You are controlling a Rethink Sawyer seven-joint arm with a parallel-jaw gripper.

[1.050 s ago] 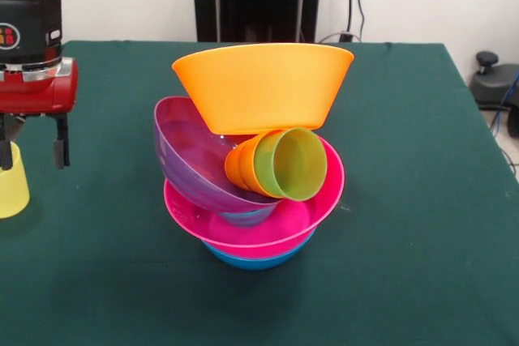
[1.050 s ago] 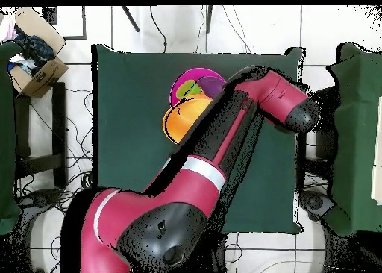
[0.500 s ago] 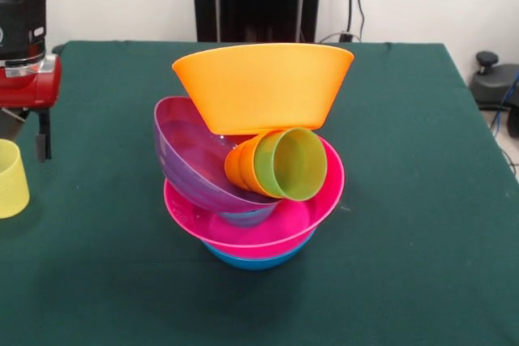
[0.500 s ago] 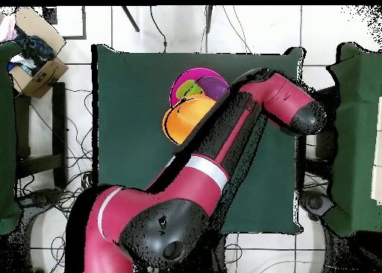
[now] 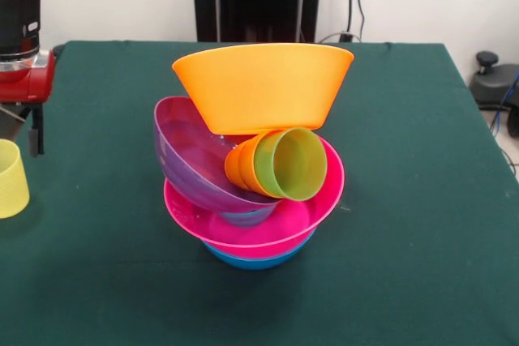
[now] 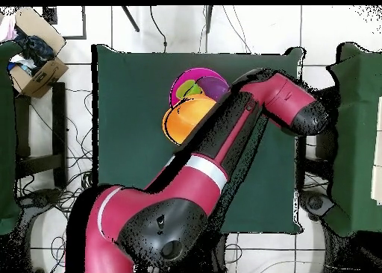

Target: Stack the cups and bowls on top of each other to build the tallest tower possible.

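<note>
You have four bowls in the tower (image 5: 255, 160) — orange, purple, pink, blue — plus three cups: two nested inside it, one pale yellow cup (image 5: 11, 177) well apart.

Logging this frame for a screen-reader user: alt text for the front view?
A tower stands mid-table: blue bowl, pink bowl, tilted purple bowl, nested orange and green cups on their sides, orange bowl on top. A pale yellow cup sits at left, below the tool.
</note>
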